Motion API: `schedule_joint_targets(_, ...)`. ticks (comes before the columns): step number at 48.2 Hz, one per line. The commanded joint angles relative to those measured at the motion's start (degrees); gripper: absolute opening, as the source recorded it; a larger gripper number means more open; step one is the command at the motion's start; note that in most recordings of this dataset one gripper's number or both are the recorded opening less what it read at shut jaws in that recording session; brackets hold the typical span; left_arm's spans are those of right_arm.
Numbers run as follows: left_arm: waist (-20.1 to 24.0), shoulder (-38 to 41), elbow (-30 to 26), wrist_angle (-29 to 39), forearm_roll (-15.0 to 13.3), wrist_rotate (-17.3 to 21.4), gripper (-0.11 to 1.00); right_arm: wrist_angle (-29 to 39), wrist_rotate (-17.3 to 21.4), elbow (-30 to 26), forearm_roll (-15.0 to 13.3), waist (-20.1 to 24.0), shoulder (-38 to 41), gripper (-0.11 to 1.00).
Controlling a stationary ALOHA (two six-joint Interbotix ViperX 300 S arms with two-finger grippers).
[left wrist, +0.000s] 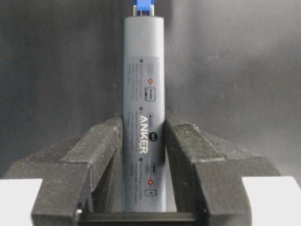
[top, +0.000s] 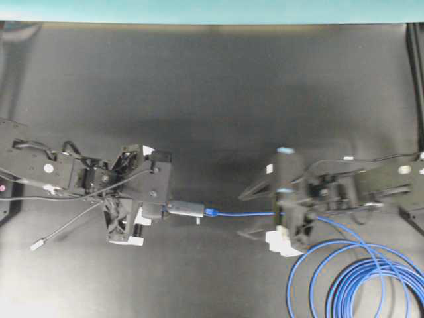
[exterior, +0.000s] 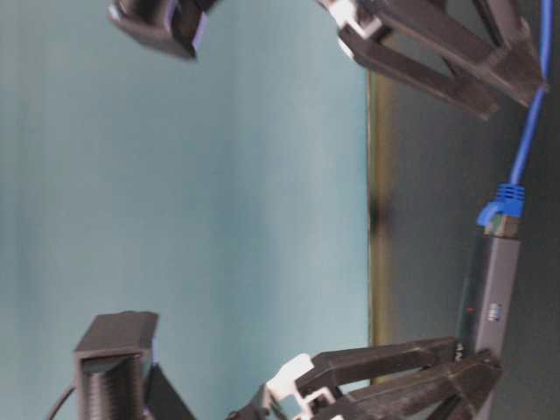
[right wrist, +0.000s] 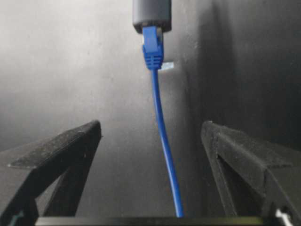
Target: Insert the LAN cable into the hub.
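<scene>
Jaws first: my left gripper (left wrist: 143, 155) is clamped on the hub (left wrist: 144, 113), and my right gripper (right wrist: 150, 141) stands wide, holding nothing, the LAN cable (right wrist: 162, 132) running free between its fingers. Its blue plug sits in the hub's end, so insertion looks done; next I would only back away without snagging the cable. Beneath lies a dark matte table (top: 212, 86), the cable's loops near its edge, with a teal wall (exterior: 175, 192) behind.
</scene>
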Motion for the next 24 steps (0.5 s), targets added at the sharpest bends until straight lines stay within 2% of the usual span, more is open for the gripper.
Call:
schedule_joint_targets(1,-0.1,0.8,-0.1,-1.1,0.2,-0.3,0.29,-4.7,0.4,1.8,0.9,-0.4,-2.5,0.83)
schedule_joint_targets(8,-0.1,2.3,0.3,-1.7,0.2,-1.5,0.29,-14.7,0.3,7.1,3.9,-1.0,-5.9,0.83)
schedule_joint_targets(11,-0.1,2.5,0.5,-1.8,0.2,-2.0,0.29,-17.0,0.3,9.0,4.5,-0.9,-7.1,0.83)
schedule_joint_targets(22,0.4,2.8,1.8,-3.3,0.2,-2.9,0.30,-17.9,-0.4,13.0,4.7,-0.8,-10.6,0.83)
schedule_joint_targets(24,0.4,2.6,2.1,-4.0,0.2,-2.8,0.35,-17.9,-0.4,13.6,4.7,-0.8,-11.2,0.83)
